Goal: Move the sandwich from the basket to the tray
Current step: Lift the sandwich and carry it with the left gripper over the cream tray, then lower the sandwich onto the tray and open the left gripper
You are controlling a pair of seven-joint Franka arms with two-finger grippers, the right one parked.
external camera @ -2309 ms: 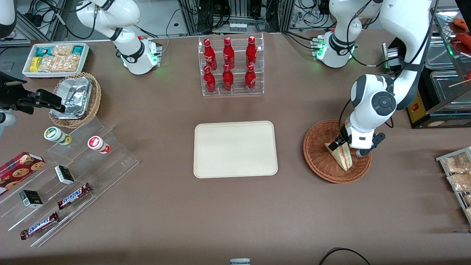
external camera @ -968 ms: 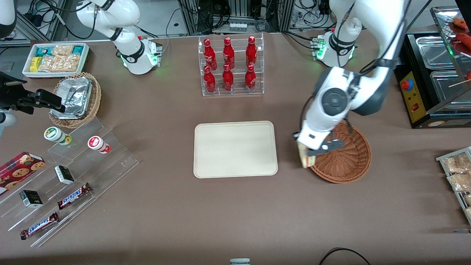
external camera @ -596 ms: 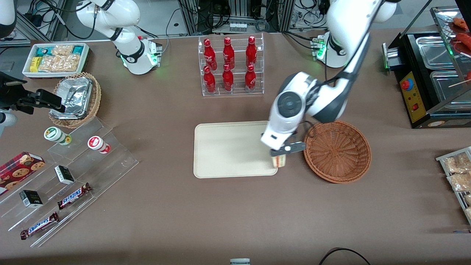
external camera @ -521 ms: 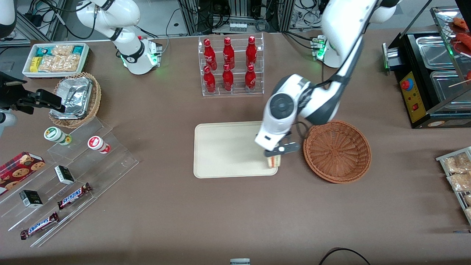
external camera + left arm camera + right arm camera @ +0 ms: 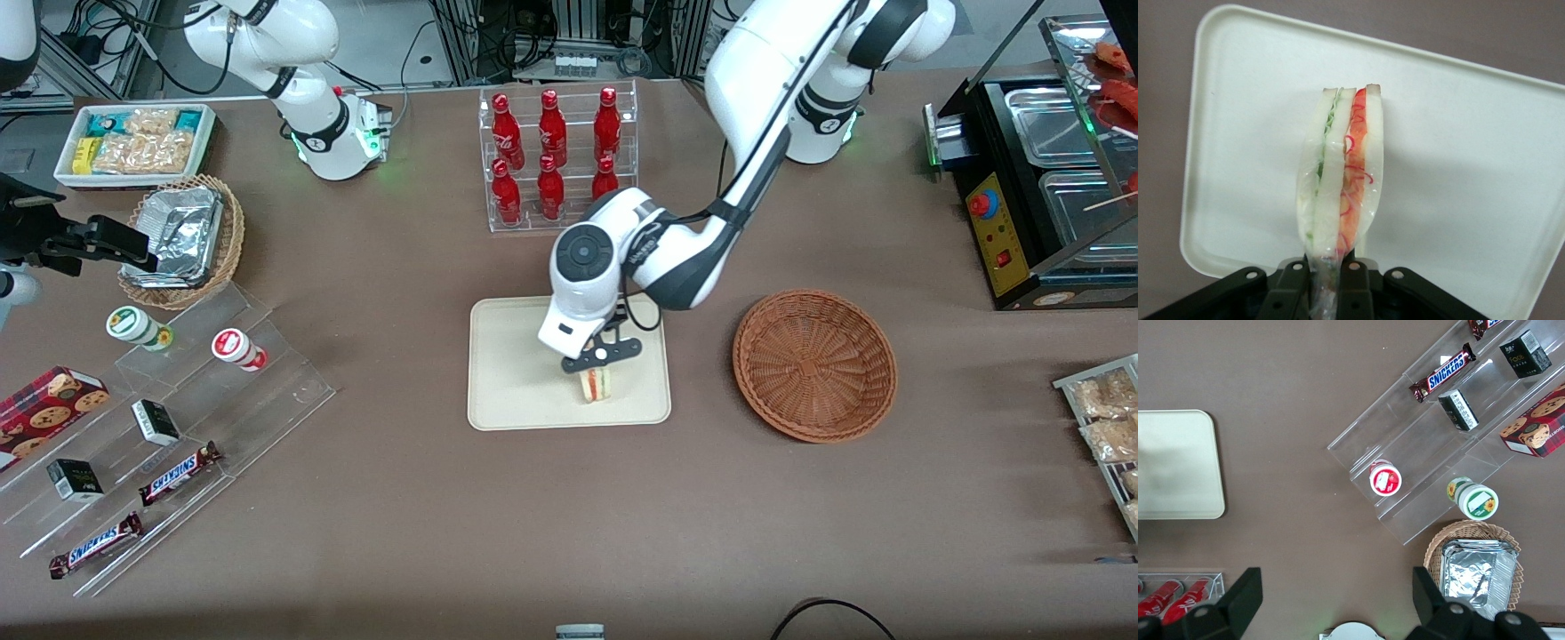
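The tray (image 5: pixel 516 373) lay at the middle of the table, in front of the rack of red bottles (image 5: pixel 556 160). The basket (image 5: pixel 814 364) sat on the table beside the tray, toward the working arm's end, and held nothing.

The left arm (image 5: pixel 756 89) reached from its base across to a position above the tray. Its gripper (image 5: pixel 597 360) hung over the part of the tray nearer the front camera. In the wrist view the gripper (image 5: pixel 1327 279) had its fingers (image 5: pixel 1293 283) pinched narrow on one end of the sandwich (image 5: pixel 1341 177), which hung edge-on above the tray surface (image 5: pixel 1471 167), the white bread and the red and green filling visible in layers.

The sandwich (image 5: pixel 596 383) was therefore clear of the basket and positioned over the tray, inside its rim. Whether its lower end touched the tray could not be determined.

Assessment: pick-up and transfer were complete. Remaining steps were to lower the sandwich onto the tray, release the grip and withdraw the arm. The task appeared roughly three-quarters done.
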